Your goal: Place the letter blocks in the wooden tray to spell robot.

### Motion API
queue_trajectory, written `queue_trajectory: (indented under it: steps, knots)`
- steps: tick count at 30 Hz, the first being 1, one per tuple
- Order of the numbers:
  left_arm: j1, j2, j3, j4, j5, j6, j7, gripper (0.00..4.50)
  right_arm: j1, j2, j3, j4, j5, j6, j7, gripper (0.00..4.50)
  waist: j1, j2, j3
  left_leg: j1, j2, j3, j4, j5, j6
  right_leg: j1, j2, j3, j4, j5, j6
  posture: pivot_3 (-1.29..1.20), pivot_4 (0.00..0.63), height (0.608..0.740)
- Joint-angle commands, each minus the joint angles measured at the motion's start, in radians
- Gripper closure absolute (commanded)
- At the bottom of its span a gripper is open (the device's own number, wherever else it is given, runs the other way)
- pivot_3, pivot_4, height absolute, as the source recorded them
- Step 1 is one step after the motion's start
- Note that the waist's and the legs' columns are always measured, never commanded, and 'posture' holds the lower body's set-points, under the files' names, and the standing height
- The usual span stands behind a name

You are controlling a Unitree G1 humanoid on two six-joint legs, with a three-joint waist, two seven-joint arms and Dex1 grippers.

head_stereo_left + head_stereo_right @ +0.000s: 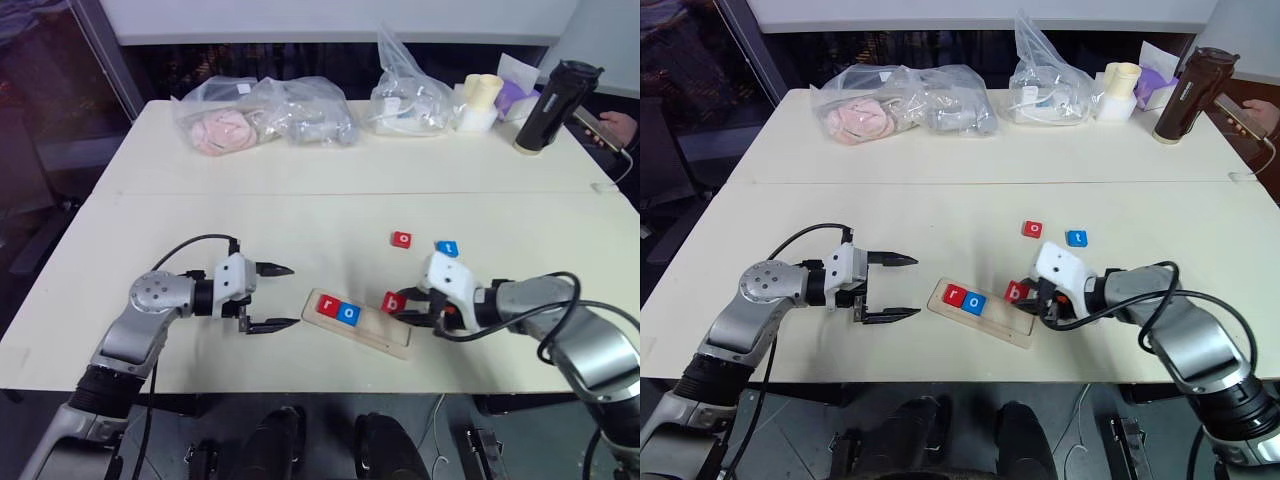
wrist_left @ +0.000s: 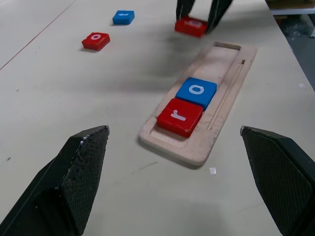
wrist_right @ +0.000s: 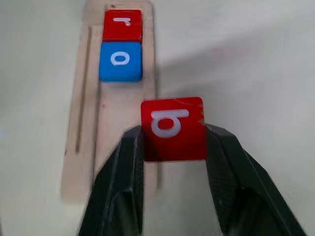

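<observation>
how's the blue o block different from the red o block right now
The blue o block sits in the wooden tray, next to the red r block; the red o block lies loose on the table, away from the tray. One is blue, the other red. Both are flat square tiles showing a white o.

Tiles r [image 1: 327,306] and o [image 1: 349,313] lie in the tray [image 1: 395,344]; two tiles beyond.

Five letter blocks were present: three red (r [image 1: 327,306], b [image 1: 395,300], o [image 1: 401,239]) and two blue (o [image 1: 349,313], t [image 1: 447,248]). One wooden tray [image 1: 385,334] was present.
</observation>
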Motion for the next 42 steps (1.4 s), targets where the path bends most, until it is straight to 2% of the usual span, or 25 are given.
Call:
queue_trajectory:
  steps: [1,11,26,42]
  knots:
    - [0.004,0.008,0.015,-0.035,-0.005,-0.004,0.006,0.00,-0.021,0.018,0.011,-0.079,0.007,0.097,-0.066,3.38,-0.002,0.000,0.000,0.000,0.000,0.000,0.000,0.000,0.000,0.000,0.000,0.000,0.000,0.000,0.000,0.00,0.150,0.738]
    - [0.008,0.003,0.006,-0.046,-0.004,-0.001,0.009,0.00,-0.044,0.069,0.062,-0.171,0.047,0.250,-0.158,3.38,-0.003,0.000,0.000,0.000,0.000,0.000,0.000,0.001,0.002,0.000,0.000,0.000,0.000,0.001,0.001,0.00,0.150,0.738]
    - [0.022,0.001,0.007,-0.063,-0.004,0.006,0.024,0.00,-0.091,0.067,0.153,-0.153,0.044,0.254,-0.183,3.38,-0.003,0.000,0.000,0.000,0.000,0.000,0.000,0.001,0.002,0.000,0.000,0.000,0.000,0.001,0.002,0.00,0.150,0.738]
    - [0.028,-0.002,0.008,-0.079,-0.006,0.017,0.043,0.00,-0.116,0.062,0.191,-0.099,0.017,0.227,-0.185,3.38,-0.003,0.000,0.000,0.000,0.000,0.000,0.000,0.001,0.002,0.000,0.000,0.000,0.000,0.001,0.002,0.00,0.150,0.738]
